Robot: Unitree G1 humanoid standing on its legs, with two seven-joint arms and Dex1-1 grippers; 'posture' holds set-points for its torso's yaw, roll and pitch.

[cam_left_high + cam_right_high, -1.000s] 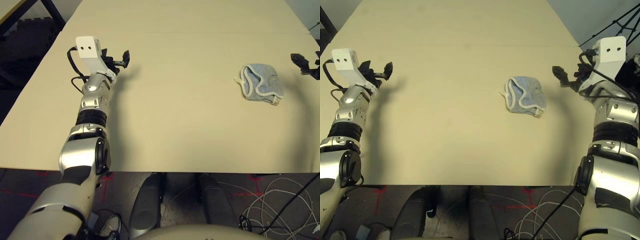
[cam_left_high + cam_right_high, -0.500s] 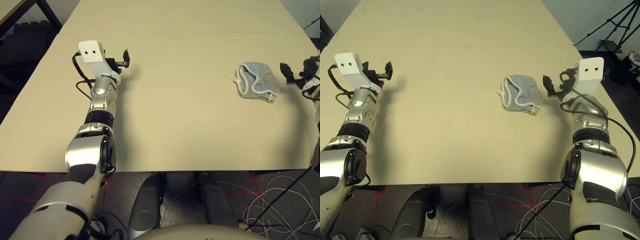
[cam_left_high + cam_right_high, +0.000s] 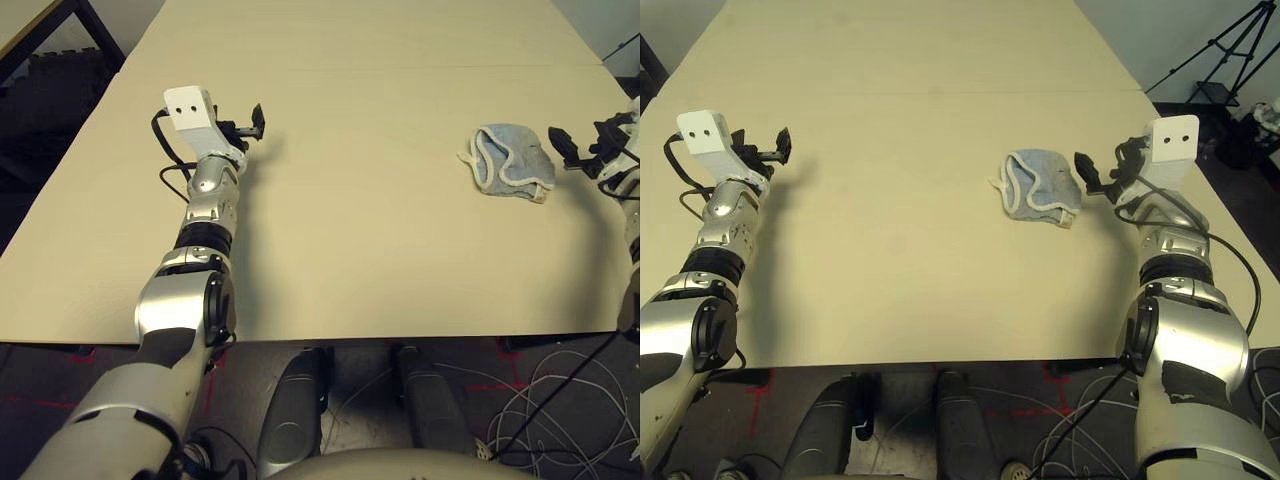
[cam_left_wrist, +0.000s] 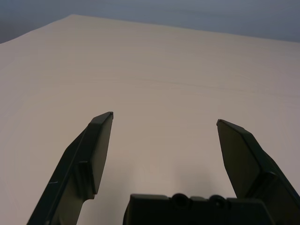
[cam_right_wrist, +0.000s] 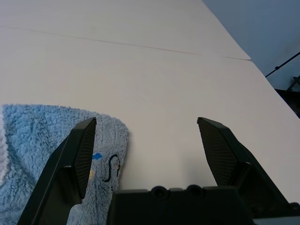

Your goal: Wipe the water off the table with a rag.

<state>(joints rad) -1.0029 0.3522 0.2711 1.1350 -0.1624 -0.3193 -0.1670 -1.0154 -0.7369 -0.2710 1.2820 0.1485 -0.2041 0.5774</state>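
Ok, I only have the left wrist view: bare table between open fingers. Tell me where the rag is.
Observer: The rag lies on the table over on the robot's right side, well away from the left gripper.
Operator: Report the right gripper.
Observer: The right gripper is open at the rag's right edge and holds nothing.
Operator: Describe how the rag lies.
Observer: It is bunched up rather than flat, with its white border curling across the top.
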